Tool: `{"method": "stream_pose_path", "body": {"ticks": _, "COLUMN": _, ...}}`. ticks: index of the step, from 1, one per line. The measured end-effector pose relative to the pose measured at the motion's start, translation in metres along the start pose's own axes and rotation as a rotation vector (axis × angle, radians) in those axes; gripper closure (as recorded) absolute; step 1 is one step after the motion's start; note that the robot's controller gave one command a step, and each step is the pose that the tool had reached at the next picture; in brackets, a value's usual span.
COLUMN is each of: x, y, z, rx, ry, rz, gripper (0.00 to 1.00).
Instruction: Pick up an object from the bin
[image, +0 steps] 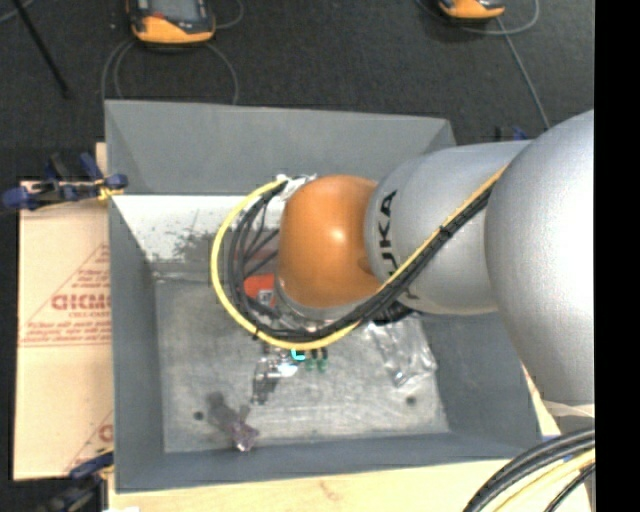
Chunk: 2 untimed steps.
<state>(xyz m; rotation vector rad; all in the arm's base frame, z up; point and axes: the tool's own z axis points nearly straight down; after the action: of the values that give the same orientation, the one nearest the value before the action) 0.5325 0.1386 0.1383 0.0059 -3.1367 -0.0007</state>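
My gripper hangs below the wrist, low over the bin floor a little left of the middle. A small dark purplish-grey lump lies near the front wall, just below and left of the gripper and apart from it. A crumpled clear plastic piece rests on the floor to the gripper's right. A small red-orange thing shows behind the cables, mostly hidden by the wrist.
The arm and its orange cover hang over the middle and right of the bin and hide the floor beneath. Bare floor shows at the left and along the front wall.
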Motion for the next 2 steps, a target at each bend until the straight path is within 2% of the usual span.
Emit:
{"method": "stream_pose_path", "body": {"ticks": 1, "x": -0.0435, "y": -0.0525, "z": 0.0674, "rx": -0.005, "ry": -0.013, "rz": 0.081, "gripper": 0.00}}
{"method": "stream_pose_path", "body": {"ticks": 2, "x": -0.0455, "y": -0.0508, "z": 0.0612, "rx": -0.004, "ry": -0.021, "rz": 0.077, "gripper": 1.00}}
